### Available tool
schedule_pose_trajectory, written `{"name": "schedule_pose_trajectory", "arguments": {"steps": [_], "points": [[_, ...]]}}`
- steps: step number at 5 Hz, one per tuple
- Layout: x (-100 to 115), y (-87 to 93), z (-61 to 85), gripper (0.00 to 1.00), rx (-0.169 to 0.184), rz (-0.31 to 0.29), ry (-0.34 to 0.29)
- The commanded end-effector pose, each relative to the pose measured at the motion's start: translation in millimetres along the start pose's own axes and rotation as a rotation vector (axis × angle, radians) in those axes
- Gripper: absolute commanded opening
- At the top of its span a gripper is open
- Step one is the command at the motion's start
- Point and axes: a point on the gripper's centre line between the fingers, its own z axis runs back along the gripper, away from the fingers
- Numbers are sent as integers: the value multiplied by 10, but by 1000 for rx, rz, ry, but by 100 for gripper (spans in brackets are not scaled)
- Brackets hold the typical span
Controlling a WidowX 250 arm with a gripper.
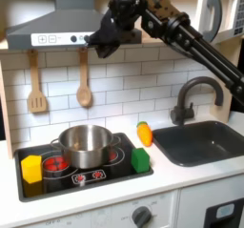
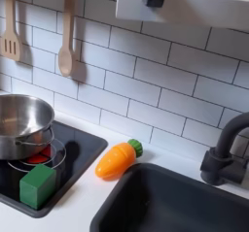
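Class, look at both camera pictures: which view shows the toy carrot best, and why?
The second exterior view shows the carrot best: it lies large and unblocked on the counter between the stove and the sink, green top visible. In the first exterior view the carrot is small, with little detail.

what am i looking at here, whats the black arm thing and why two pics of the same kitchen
It is a toy kitchen with a black robot arm reaching over it. The first exterior view takes in the whole counter from the front; the second exterior view is a close-up near the sink. The arm's gripper hangs high by the hood, and whether it is open or holding anything is unclear. Below sit a stove with a steel pot, a yellow block and a green block. A toy carrot lies beside the sink. A slotted spatula and a spoon hang on the tiles.
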Motion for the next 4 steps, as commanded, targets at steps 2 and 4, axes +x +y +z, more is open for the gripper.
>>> {"name": "schedule_pose_trajectory", "arguments": {"steps": [2, 4], "points": [[-431, -216, -6, 0, -40, -8, 99], [-796, -315, -7, 100, -72, -11, 225]]}}
